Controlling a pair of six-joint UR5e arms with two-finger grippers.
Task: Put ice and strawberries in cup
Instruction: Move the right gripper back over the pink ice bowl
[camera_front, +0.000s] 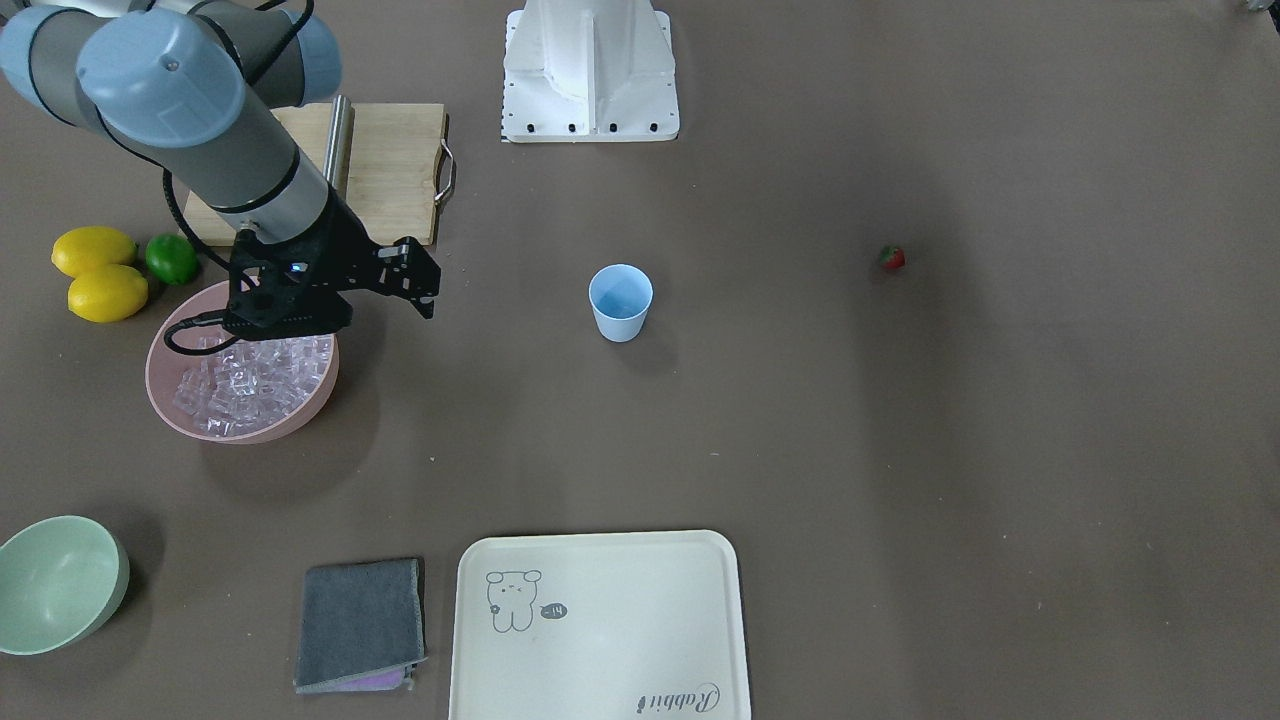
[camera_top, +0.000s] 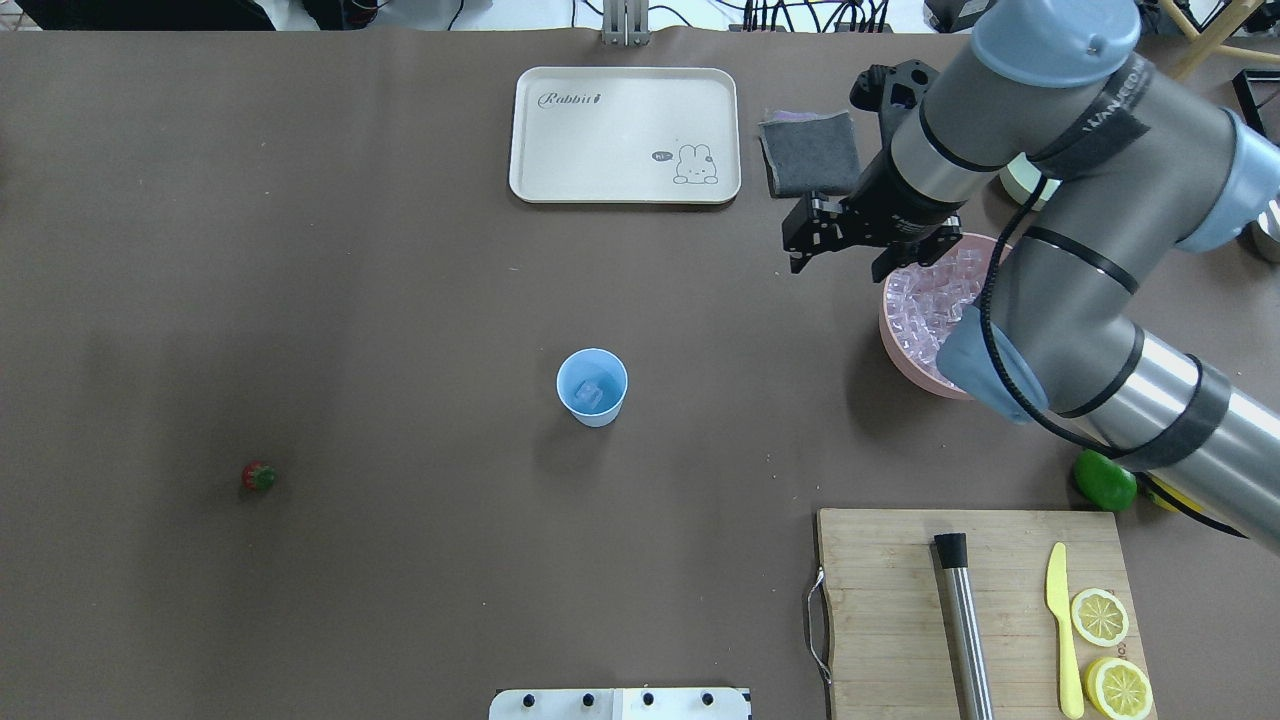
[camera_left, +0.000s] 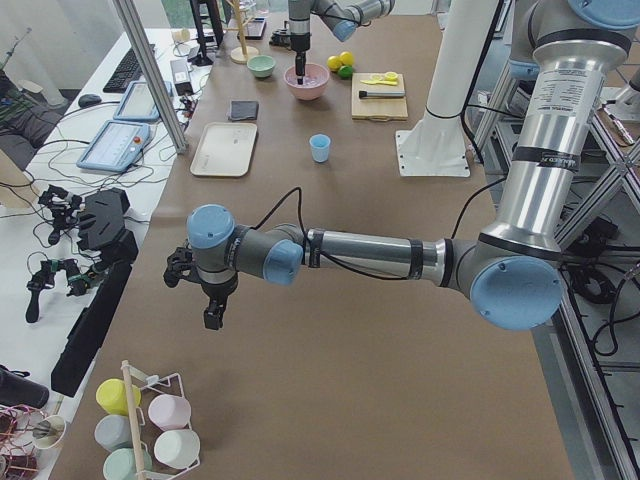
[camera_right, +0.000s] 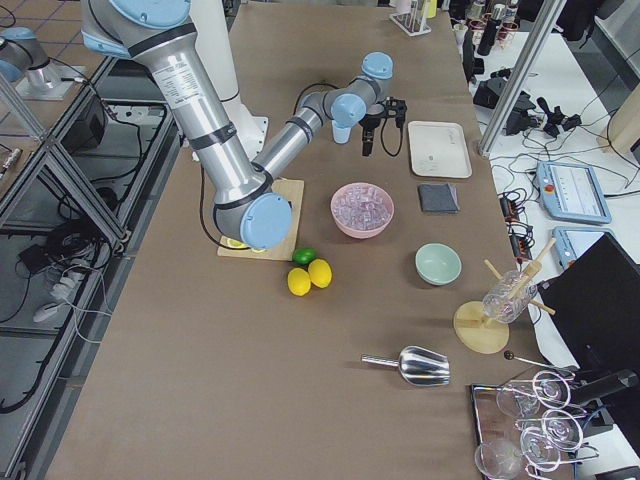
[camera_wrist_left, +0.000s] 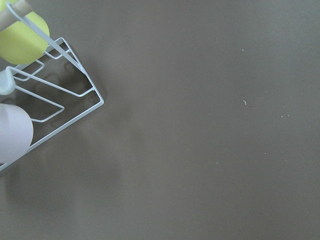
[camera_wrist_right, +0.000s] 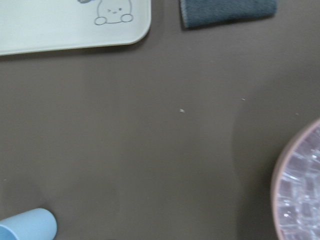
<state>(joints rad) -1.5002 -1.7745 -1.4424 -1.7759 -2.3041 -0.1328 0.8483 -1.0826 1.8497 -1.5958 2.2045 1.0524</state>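
Right wrist view, soft focus: cup is cut by the bottom edge, pink bowl by the right edge. Overhead, the right arm covers part of that bowl. Left gripper shows too small to judge its fingers; right gripper finger gap unreadable.

The pink bowl of ice stands on the surface; beyond it the right gripper hangs near the tray; two lemons and a lime lie nearer.
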